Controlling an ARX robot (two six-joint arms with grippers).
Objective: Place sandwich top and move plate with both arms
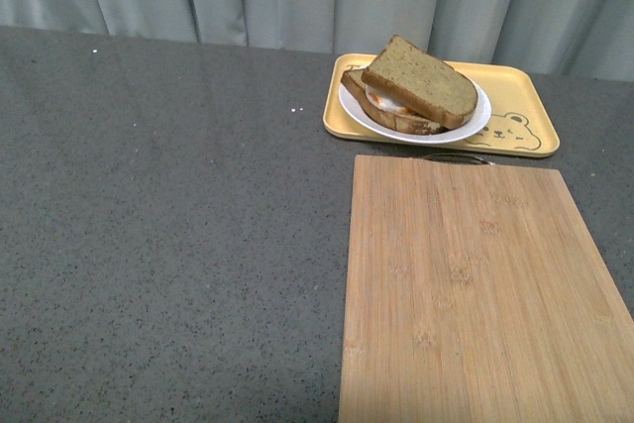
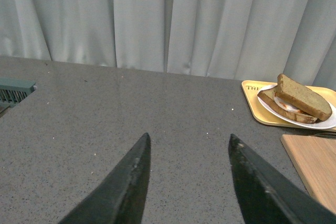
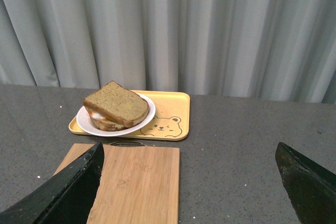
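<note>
Both grippers are held low over the countertop [image 1: 168, 245], pointed toward the curtain. On the left gripper [image 2: 186, 153] the fingers are spread apart with nothing between them; the right gripper [image 3: 189, 182] is opened wider, also empty. Well ahead of both, the top slice [image 1: 421, 79] is laid askew on the egg slice [image 1: 391, 106], on the plate [image 1: 466, 126], in the tray [image 1: 530, 136] just behind the board [image 1: 475, 294].
</note>
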